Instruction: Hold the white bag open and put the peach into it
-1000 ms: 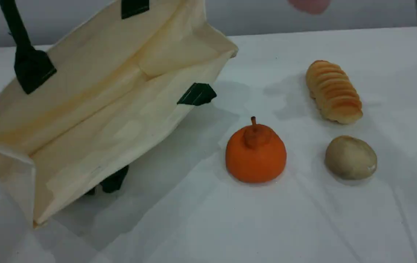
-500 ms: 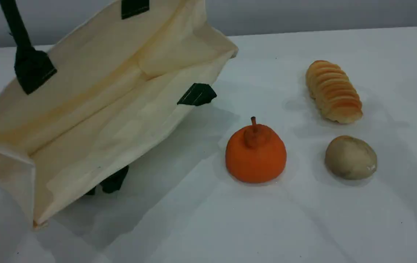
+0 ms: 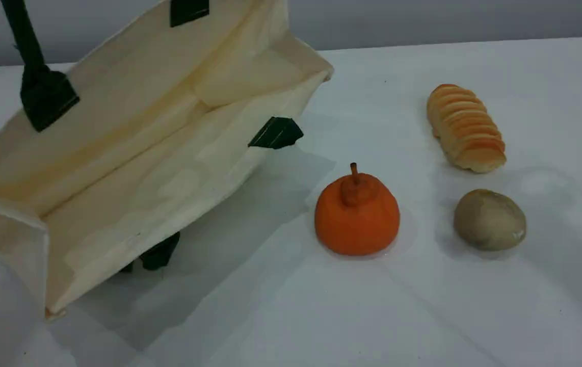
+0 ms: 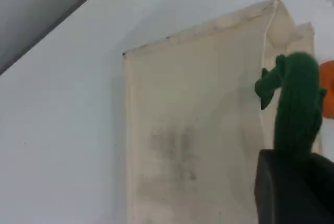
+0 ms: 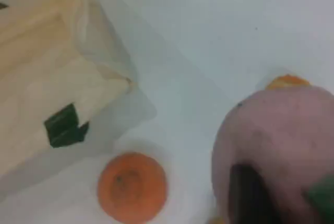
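My left fingers (image 4: 292,182) are clamped narrow on the dark green rope handle (image 4: 297,109) of the white bag (image 3: 133,148), lifting its far side so the mouth gapes toward the scene camera. In my left wrist view the rope runs up out of the grip and curls over at its top, with the bag's cream panel to its left. The bag rests tilted on the worktop (image 3: 474,316), its long axis running from near left to far right, the open mouth facing up and forward.

My right fingers (image 5: 250,198) are closed partway around the peach (image 5: 276,151), which fills the lower right of my right wrist view, pink and speckled, with a green leaf mark at the corner. It hangs high above the worktop and is out of the scene view.

From the peach, the bag lies to the left: my right wrist view shows its right end and a green tab (image 5: 65,126) at upper left, with the orange fruit (image 3: 357,214) on the worktop between. The ridged bread roll (image 3: 465,127) and the brown lump (image 3: 490,219) sit off to the right, well apart from the bag.

I judge the coming move is a carry leftward over the orange fruit until the peach is above the mouth, aiming along the bag's long opening, not its narrow end.
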### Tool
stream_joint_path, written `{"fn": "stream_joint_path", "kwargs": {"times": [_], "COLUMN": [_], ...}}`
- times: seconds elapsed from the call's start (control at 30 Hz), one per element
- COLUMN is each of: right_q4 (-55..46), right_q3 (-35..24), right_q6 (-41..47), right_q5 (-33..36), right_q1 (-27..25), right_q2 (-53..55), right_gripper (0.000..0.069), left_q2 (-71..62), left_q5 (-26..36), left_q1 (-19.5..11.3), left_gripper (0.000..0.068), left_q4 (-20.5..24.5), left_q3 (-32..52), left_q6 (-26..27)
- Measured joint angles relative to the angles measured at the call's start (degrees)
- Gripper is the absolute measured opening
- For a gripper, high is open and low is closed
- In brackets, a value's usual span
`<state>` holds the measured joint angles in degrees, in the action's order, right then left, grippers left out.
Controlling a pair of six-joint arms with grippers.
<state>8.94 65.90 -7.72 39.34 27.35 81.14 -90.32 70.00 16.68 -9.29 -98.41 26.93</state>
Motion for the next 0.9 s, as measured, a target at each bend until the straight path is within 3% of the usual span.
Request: {"fn": "stream_joint_path", "kwargs": {"times": [0.27, 0.6, 0.9], "right_q4": [5.59, 12.77, 16.87], "right_q3": [-9.52, -9.75, -9.75], "right_q6": [-3.4, -9.71, -13.61], "right_q5": [-6.15, -6.21, -6.13], "right_q1": [0.0, 0.05, 0.05], "right_q2": [-6.15, -6.09, -6.09], "right_gripper": [0.0262, 0.0262, 0.0262], "left_q2": [0.0, -0.06, -1.17], "left_q5": [0.0, 0.0, -0.13], "left_q1": [0.0, 0.17, 3.51], "left_gripper": [0.0095, 0.0095, 0.0095], "left_q4": [-1.71, -9.13, -8.79], "left_q3": [0.0, 0.0, 0.0], "left_q6": [0.0, 0.93, 1.06]}}
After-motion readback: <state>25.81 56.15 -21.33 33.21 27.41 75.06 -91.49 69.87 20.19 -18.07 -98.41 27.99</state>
